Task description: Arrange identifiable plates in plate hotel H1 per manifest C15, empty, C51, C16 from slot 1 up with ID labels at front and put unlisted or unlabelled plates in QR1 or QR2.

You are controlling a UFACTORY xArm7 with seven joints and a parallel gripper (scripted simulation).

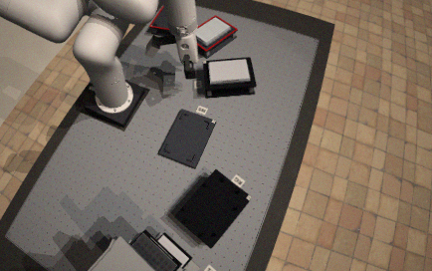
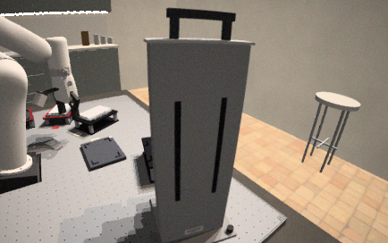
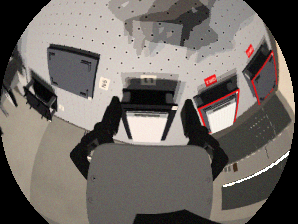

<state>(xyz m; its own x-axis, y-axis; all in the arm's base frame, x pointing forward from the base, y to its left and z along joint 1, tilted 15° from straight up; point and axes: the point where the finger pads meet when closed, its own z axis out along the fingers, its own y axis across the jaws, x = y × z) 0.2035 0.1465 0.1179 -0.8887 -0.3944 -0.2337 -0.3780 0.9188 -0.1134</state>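
The robot's black two-finger gripper (image 3: 154,117) is wide open and holds nothing. It hangs just beside the short end of a pale grey flat plate (image 1: 228,71) that lies on a black raised nest (image 1: 251,85). In the wrist view the plate (image 3: 148,123) shows between the two black fingers, so the gripper looks lined up with it. I think the next step is to move onto this plate and close on it.

Behind the raised nest, away from the tower, are two red-edged quarantine nests. The nearer one (image 1: 230,36) already has a grey plate (image 1: 213,30) on it. The other one (image 1: 158,19) is mostly hidden by the white arm (image 1: 102,65). On the tower side of the raised nest lies a flat dark grey nest (image 1: 187,137), and past that a thicker black block (image 1: 211,206). The tall grey tower with a black handle (image 2: 197,129), likely the plate hotel, stands well apart from the raised nest. Its two long black slots can be seen from here.

What could go wrong: the fingers could bump the plate's rim and push it crooked. If they close off centre, the plate could tip when lifted. No label can be read, so the plate might go to the wrong place.
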